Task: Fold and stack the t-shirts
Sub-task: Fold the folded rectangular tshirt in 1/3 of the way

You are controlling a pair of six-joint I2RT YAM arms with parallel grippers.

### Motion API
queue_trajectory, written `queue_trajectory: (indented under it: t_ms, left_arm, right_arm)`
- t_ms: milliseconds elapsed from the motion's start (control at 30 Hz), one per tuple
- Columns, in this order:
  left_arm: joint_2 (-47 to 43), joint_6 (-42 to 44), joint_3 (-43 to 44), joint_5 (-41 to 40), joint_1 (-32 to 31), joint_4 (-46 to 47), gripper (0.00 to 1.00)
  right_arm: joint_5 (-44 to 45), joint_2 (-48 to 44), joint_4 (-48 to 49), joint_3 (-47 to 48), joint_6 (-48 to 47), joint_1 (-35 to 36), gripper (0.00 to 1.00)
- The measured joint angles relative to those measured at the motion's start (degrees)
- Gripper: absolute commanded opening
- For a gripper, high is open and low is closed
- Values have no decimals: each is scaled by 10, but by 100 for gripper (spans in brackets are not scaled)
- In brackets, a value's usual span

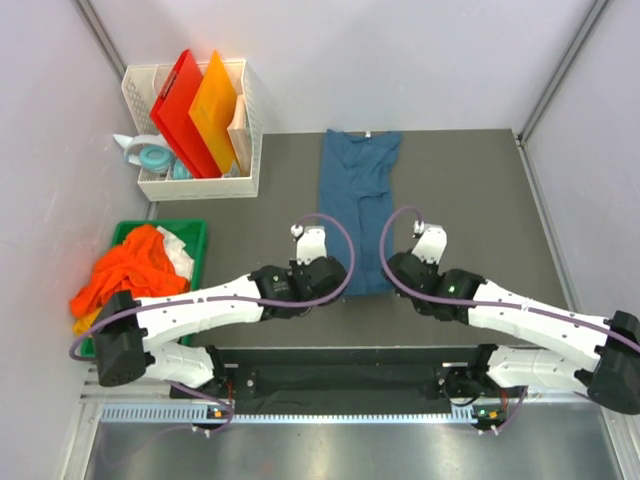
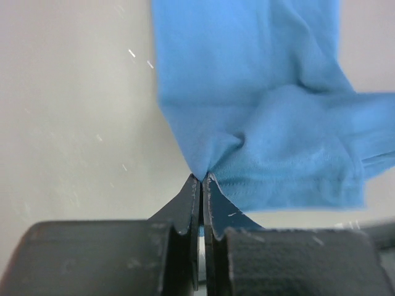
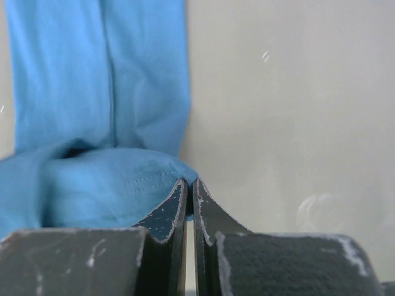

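Note:
A dark teal-blue t-shirt (image 1: 358, 190) lies on the dark mat as a narrow lengthwise strip, collar at the far end. My left gripper (image 1: 322, 284) is shut on its near left hem corner (image 2: 203, 169). My right gripper (image 1: 392, 280) is shut on its near right hem corner (image 3: 185, 176). Both wrist views show the hem lifted and curled toward the strip beyond. Orange, white and yellow t-shirts (image 1: 128, 270) lie heaped in a green bin (image 1: 196, 232) at the left.
A white basket (image 1: 252, 120) at the back left holds a red board (image 1: 178, 110) and an orange board (image 1: 214, 112). A pair of headphones (image 1: 152, 158) sits inside it. Grey walls close in both sides.

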Motion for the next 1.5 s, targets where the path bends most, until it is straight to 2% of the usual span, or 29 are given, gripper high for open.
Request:
queue_trajectory:
  t_ms: [233, 467, 667, 833, 1233, 1267, 1300, 1333, 1367, 1400, 1433, 1467, 1500]
  left_arm:
    - [37, 65, 24, 33, 123, 54, 0]
    - [141, 136, 131, 73, 224, 91, 0]
    - [250, 179, 239, 95, 266, 100, 0]
    - [330, 199, 310, 115, 292, 104, 0]
    - [460, 227, 431, 148, 320, 93, 1]
    - [465, 227, 435, 150, 322, 91, 7]
    - [468, 227, 439, 151, 324, 88, 12]
    - [474, 227, 447, 152, 327, 82, 32]
    - [478, 227, 454, 151, 329, 77, 41]
    - [480, 231, 457, 151, 330, 75, 51]
    - [481, 228, 461, 148, 331, 73, 68]
    - [480, 228, 462, 144, 332, 73, 77]
    - [478, 228, 462, 140, 332, 73, 78]
  right_arm:
    - [-61, 56, 85, 42, -111, -119, 0]
    - [-101, 163, 142, 119, -191, -199, 0]
    - [-126, 269, 167, 219, -236, -257, 0]
    - [-140, 351, 173, 293, -259, -276, 0]
    - [-165, 474, 186, 343, -272, -305, 0]
    - [-167, 480, 186, 345, -272, -307, 14]
    - [-169, 484, 185, 348, -273, -308, 21]
    - [-171, 487, 184, 350, -274, -309, 28]
    - [-172, 488, 183, 352, -276, -310, 40]
    - [-173, 488, 182, 354, -276, -310, 45]
    - [-173, 487, 185, 356, -278, -311, 49]
    - [-173, 485, 188, 356, -279, -311, 55]
    - [-173, 480, 188, 356, -283, -311, 56]
